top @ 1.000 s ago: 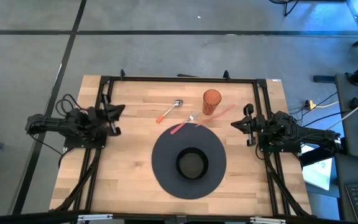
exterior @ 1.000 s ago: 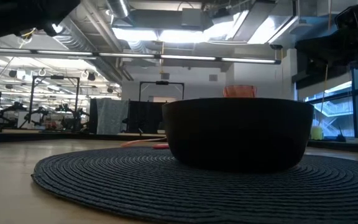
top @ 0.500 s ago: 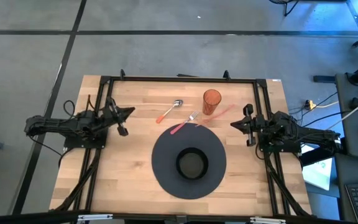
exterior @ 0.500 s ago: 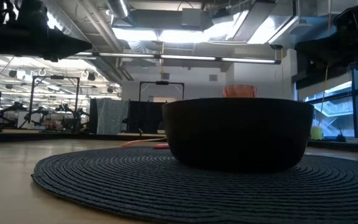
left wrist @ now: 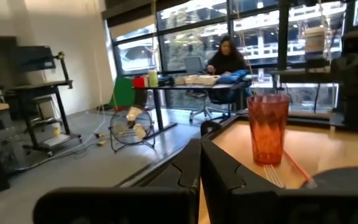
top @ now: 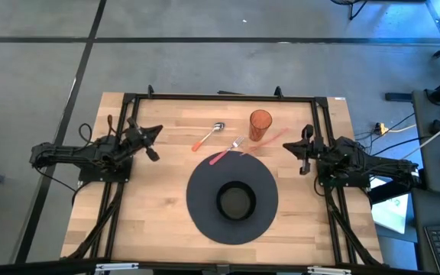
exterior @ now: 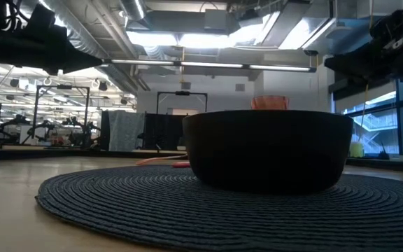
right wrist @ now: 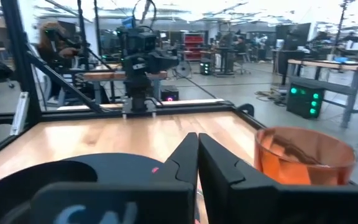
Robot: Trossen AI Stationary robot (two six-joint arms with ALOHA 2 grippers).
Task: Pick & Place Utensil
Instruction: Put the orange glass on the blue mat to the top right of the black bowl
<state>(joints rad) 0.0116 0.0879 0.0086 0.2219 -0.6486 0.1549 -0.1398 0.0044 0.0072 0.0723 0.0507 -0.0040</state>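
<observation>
Two arms over a wooden tabletop (top: pixel 159 198), neither carrying anything; task judged at its outset, with every utensil lying loose and no pick made.

Largest: round dark woven placemat (top: pixel 232 197) at centre, bearing a dark bowl (top: pixel 235 202), apparently empty from above.

Left claw (top: pixel 148 142) at the left edge of the tabletop, fingers pressed together, empty, well apart from the utensils. Right claw (top: pixel 305 147) at the right edge, fingers likewise together, empty, near the cup.

Translucent orange cup (top: pixel 260 124) upright behind the placemat, just beside the fork.

Utensils, all flat on the wood behind the placemat:
- fork (top: pixel 228 150) with metal tines and red handle, handle end at the placemat's rim, tines pointing toward the cup;
- spoon (top: pixel 208 136) with metal bowl and orange handle, left of the fork, clear of the placemat;
- a thin pale-red piece (top: pixel 272 139) right of the cup, kind not discernible.

Remaining, by judgement: approach, grasp, lift and placement of one utensil, destination not settled by the pictures.
</observation>
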